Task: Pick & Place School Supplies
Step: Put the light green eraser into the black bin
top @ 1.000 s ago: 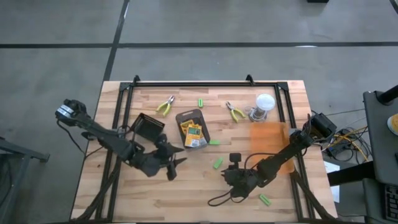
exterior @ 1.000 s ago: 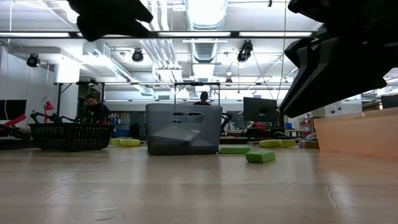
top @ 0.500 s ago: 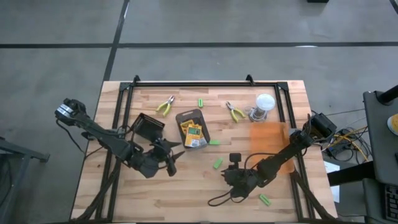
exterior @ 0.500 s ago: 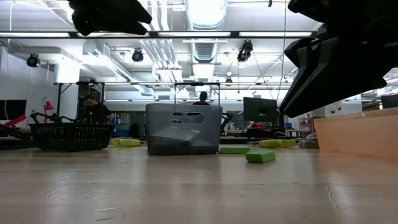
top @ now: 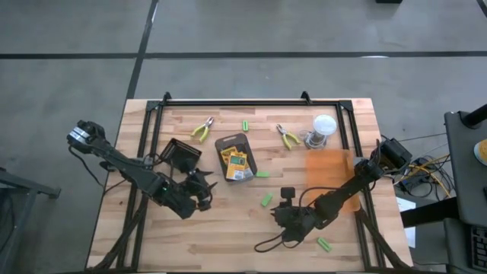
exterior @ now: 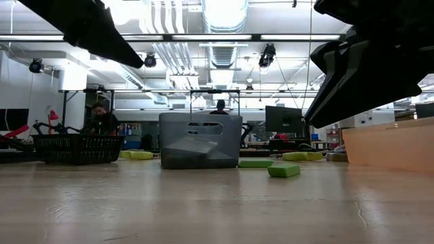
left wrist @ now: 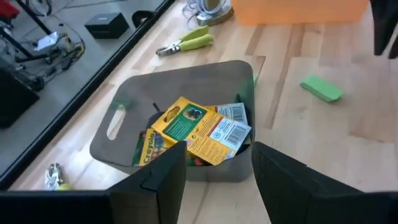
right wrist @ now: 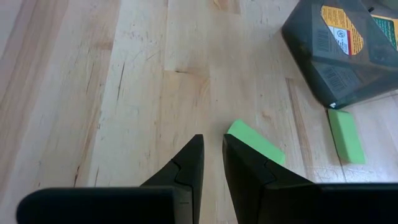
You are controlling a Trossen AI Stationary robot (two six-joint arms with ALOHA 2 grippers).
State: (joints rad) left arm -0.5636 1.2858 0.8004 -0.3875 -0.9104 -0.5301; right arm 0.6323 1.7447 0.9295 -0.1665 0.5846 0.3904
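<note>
So the grey tray (top: 235, 157) already has the crayon boxes (left wrist: 194, 129) piled inside. Left gripper (left wrist: 214, 168) hovers just beside the tray, fingers apart, holding nothing. Right gripper (right wrist: 212, 163) is nearly shut and empty, aimed at a green stick (right wrist: 256, 142) near the tray, probably next

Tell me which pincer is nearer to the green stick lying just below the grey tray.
Right. The right pincer sits close beside the green stick, on its right. The left pincer is farther away, on its left, beside the tray.
</note>
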